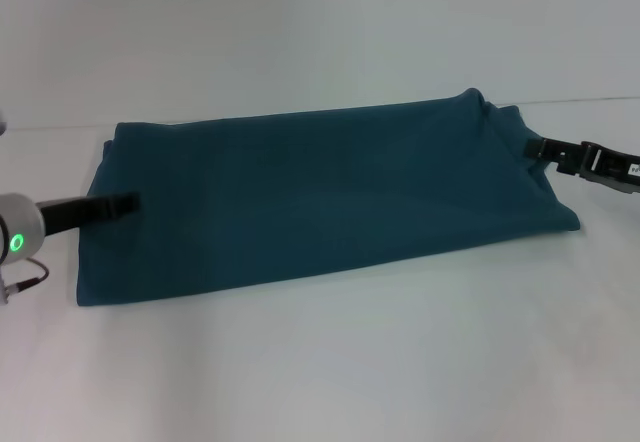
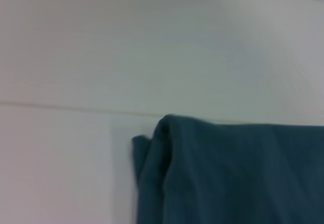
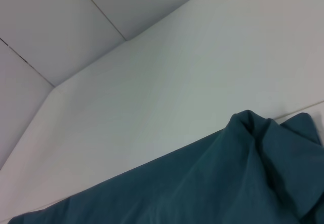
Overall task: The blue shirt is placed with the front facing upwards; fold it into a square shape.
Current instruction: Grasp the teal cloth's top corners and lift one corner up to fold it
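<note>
The blue shirt [image 1: 320, 202] lies on the white table as a long folded band running left to right, plain teal side up, with no print showing. My left gripper [image 1: 128, 203] moves low over the shirt's left end. My right gripper [image 1: 535, 149] touches the shirt's right end, where the cloth is bunched into a raised fold [image 1: 483, 105]. The left wrist view shows a folded corner of the shirt [image 2: 243, 178]. The right wrist view shows the bunched end [image 3: 228, 183]. Neither wrist view shows that arm's own gripper.
The white table [image 1: 320, 362] stretches out in front of the shirt and behind it. A pale wall stands at the back [image 1: 320, 22]. Nothing else lies near the shirt.
</note>
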Controlling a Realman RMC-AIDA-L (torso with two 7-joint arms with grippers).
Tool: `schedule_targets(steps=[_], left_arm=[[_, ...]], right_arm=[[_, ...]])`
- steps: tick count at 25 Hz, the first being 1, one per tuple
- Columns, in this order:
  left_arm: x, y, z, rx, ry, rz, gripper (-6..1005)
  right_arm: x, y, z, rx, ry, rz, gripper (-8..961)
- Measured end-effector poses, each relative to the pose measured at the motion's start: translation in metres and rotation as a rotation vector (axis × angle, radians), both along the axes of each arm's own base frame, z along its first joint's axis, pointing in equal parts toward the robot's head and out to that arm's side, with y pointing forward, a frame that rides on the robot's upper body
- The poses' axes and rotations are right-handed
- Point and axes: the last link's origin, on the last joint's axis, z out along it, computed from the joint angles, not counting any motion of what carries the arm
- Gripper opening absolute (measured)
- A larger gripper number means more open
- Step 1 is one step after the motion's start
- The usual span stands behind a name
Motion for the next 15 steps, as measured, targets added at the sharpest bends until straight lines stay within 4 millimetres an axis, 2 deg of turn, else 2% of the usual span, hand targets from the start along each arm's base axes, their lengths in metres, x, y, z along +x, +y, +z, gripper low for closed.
schedule_targets(steps=[8,15], left_arm=[[-0.018,-0.009,0.005,0.018,-0.013,0.049,584],[-0.017,-0.009,0.02,0.06,-0.017,0.04,585]], right_arm=[[-0.001,0.001,0.0,0.001,-0.002,0.003,808],[-0.002,0.002,0.0,0.001,-0.001,0.004,808]])
